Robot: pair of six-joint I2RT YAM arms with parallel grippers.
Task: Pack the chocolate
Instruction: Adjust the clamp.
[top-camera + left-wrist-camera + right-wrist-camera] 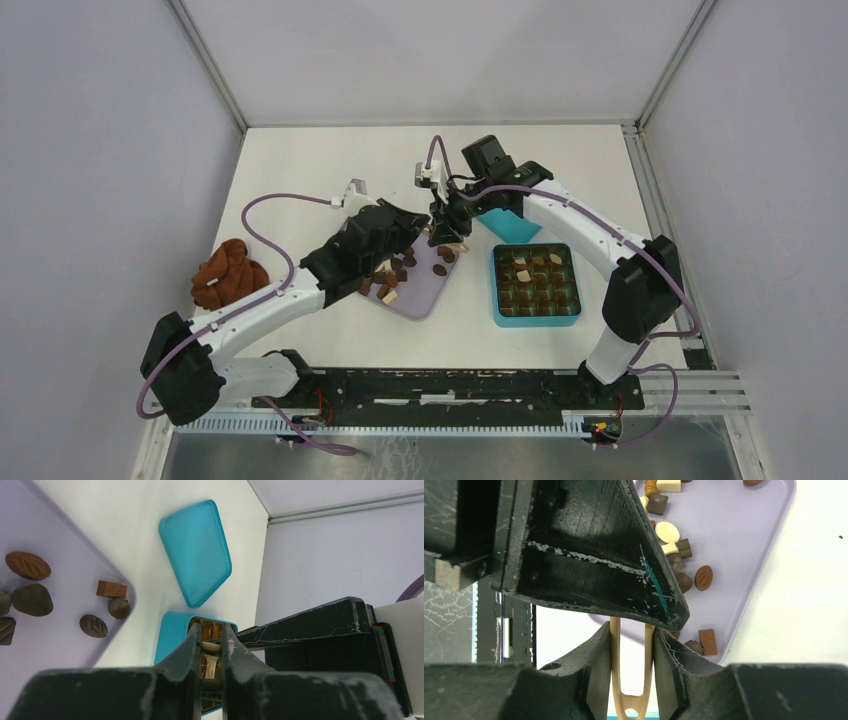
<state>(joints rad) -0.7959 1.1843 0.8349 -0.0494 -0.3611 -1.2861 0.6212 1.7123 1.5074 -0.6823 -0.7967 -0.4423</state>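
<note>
Chocolate [32, 600] is looking light, brittle, slippery, needing gentle pinches across its sides. Right tool [632, 632] is clamping wooden tongs [615, 670]; left tool [211, 635] is pinching a pale piece [210, 647], nearly shut.

Cream piece [210, 647] between left tool [211, 634] fingers unidentifiable, teal box [170, 630] mostly behind them, tongs [615, 660] tips behind black arm part [584, 555]

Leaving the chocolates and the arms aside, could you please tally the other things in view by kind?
Tray: 1
Box: 1
Lid: 1
Cloth: 1
Tongs: 1
Total: 5
</note>
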